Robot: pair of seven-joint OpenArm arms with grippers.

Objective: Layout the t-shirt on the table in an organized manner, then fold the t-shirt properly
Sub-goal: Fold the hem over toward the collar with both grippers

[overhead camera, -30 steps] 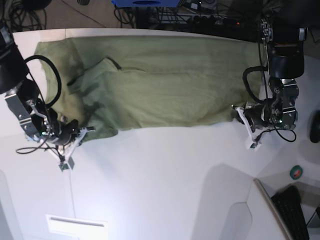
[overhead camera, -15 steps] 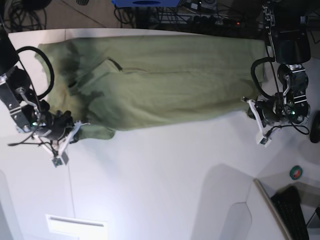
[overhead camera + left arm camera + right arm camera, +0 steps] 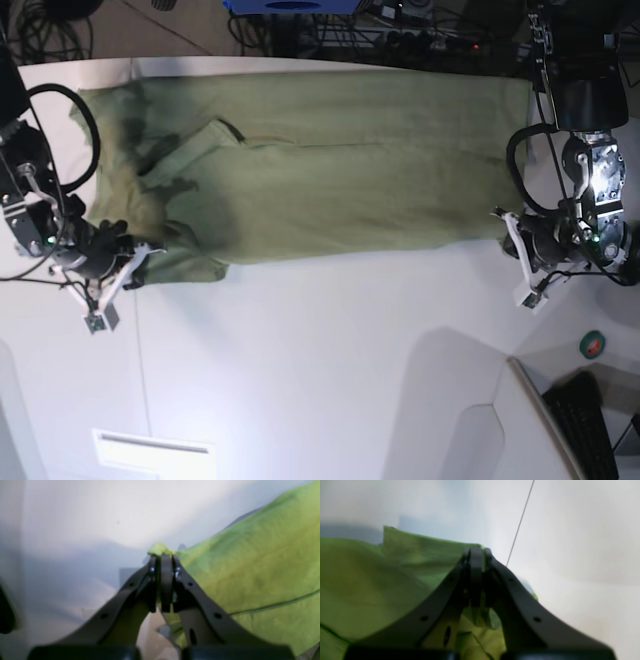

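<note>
Base view: t-shirt (image 3: 330, 170) spread along the far edge of the table (image 3: 320, 370), its opposite corners pinched by the clenched left gripper (image 3: 508, 232) and right gripper (image 3: 135, 258)

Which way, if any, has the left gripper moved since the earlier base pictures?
Yes. The left gripper, shut on the t-shirt, has shifted toward the base view's right edge, nearer the green-and-red disc on the table.

The white table (image 3: 320, 370) bears the green t-shirt (image 3: 330, 170) spread flat across its far side
</note>
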